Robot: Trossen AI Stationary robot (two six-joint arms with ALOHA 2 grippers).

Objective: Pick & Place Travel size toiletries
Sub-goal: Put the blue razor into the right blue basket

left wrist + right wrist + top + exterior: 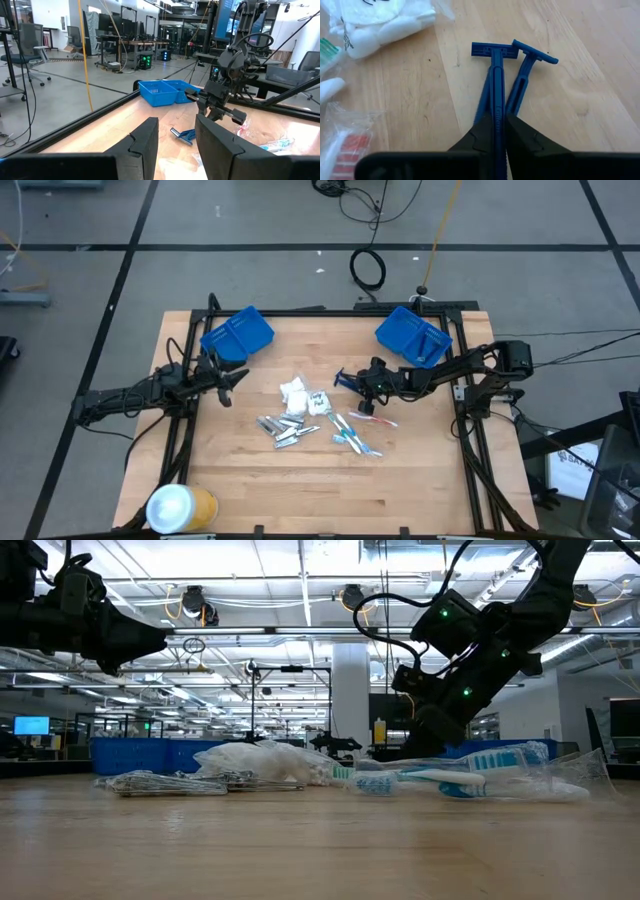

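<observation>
The toiletries lie in a pile mid-table: white packets [294,392], silver tubes [280,428] and bagged toothbrushes [357,437]. Three dark blue razors [496,75] lie together on the pile's right edge. My right gripper [358,383] reaches down at a slant from the table's right and is shut on one razor. A second razor [521,85] runs alongside it, its handle end against one finger; whether it is also held I cannot tell. My left gripper [176,145] is open, above the table's left side [232,383] near the left blue bin, touching nothing. My right gripper pinches one blue razor by its handle [496,120], between the two fingers, which lie along the handle. It comes in at a slant from the table's right. The razor's head [492,50] points away toward the pile, close over the wood; whether it is lifted clear I cannot tell.
A blue bin [237,333] stands at the far left of the table and another blue bin [412,336] at the far right. A yellow tub with a white lid stands at the near left corner. Bare wood [420,470] stretches along the near side.
</observation>
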